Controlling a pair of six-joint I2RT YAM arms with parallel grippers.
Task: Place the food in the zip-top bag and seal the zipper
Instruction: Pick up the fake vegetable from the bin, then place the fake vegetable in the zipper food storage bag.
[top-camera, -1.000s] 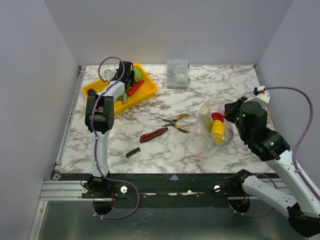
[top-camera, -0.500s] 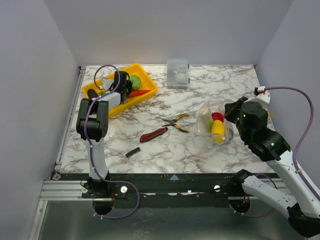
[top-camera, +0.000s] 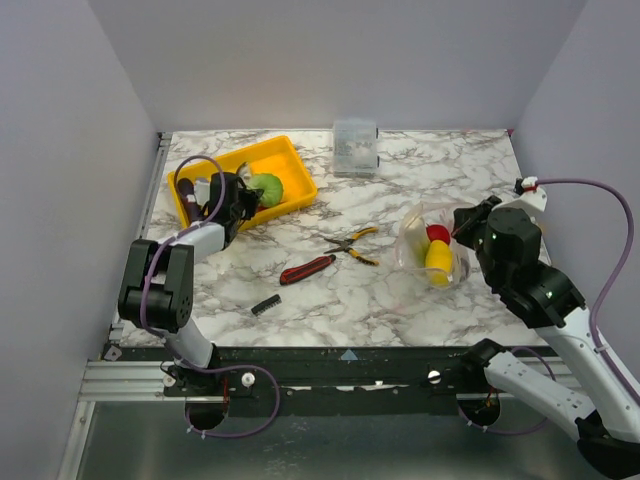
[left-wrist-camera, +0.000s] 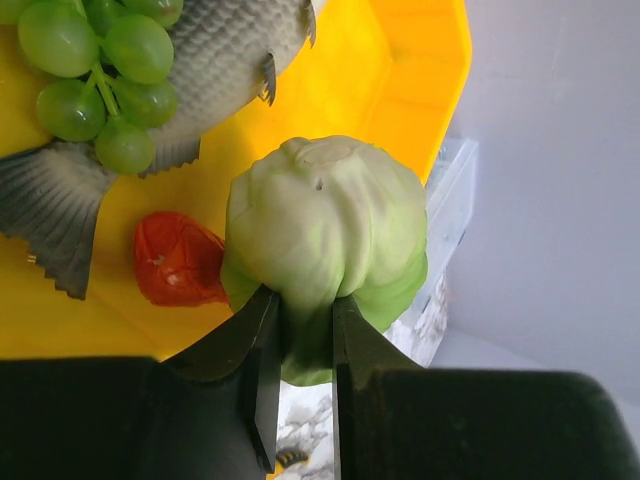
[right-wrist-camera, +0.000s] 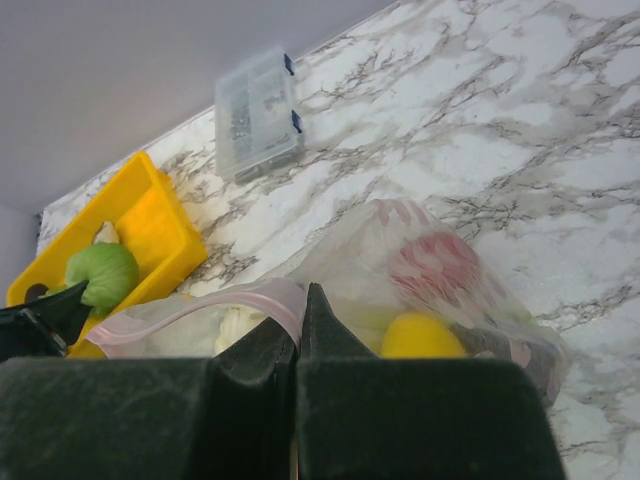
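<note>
My left gripper (top-camera: 248, 193) (left-wrist-camera: 303, 312) is shut on the green cabbage (top-camera: 267, 187) (left-wrist-camera: 325, 222), holding it just over the near side of the yellow tray (top-camera: 292, 160). In the tray lie green grapes (left-wrist-camera: 95, 70), a grey fish (left-wrist-camera: 205, 55) and a red piece (left-wrist-camera: 175, 262). The zip-top bag (top-camera: 418, 250) (right-wrist-camera: 450, 240) lies at the right with a red tomato (top-camera: 437, 233) and a yellow fruit (top-camera: 437, 257) (right-wrist-camera: 420, 338) inside. My right gripper (top-camera: 463, 228) (right-wrist-camera: 301, 305) is shut on the pinkish zipper (right-wrist-camera: 200, 305), holding the mouth up.
A red-handled knife (top-camera: 307, 269) and yellow-handled pliers (top-camera: 352, 243) lie mid-table between tray and bag. A small black piece (top-camera: 265, 305) sits near the front. A clear rigid box (top-camera: 355, 146) (right-wrist-camera: 258, 115) stands at the back wall.
My left gripper closed on the cabbage and drew back toward the near side of the tray with it. The right arm and the bag stayed still.
</note>
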